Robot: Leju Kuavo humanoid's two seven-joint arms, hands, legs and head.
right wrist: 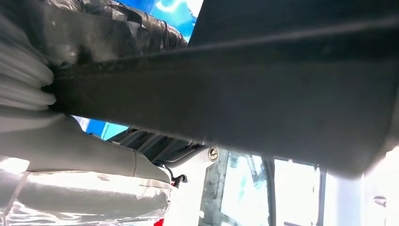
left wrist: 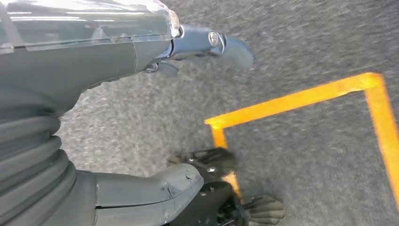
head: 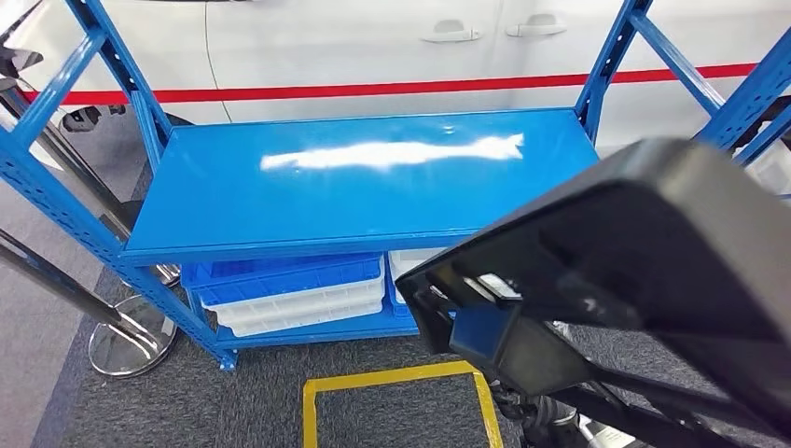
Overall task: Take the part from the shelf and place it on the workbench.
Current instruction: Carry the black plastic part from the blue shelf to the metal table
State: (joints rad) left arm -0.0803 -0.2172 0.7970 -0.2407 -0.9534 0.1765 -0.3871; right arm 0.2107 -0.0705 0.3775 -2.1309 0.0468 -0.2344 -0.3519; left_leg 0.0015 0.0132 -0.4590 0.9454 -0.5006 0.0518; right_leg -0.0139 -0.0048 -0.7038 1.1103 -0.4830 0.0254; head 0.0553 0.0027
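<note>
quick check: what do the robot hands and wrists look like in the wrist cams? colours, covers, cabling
Left robot hand: grey ribbed cover at the wrist, clear glossy plastic wrap over a grey shell, thick grey thumb, darker fingers with a round silver screw. Right robot hand: pale ribbed cover, smooth grey thumb, crinkled clear wrap, thin black cable.

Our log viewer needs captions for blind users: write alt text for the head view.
A large black part fills the lower right foreground, raised in front of a blue shelf with a bare top board. Blue and white trays sit below; yellow floor tape marks the carpet.
</note>
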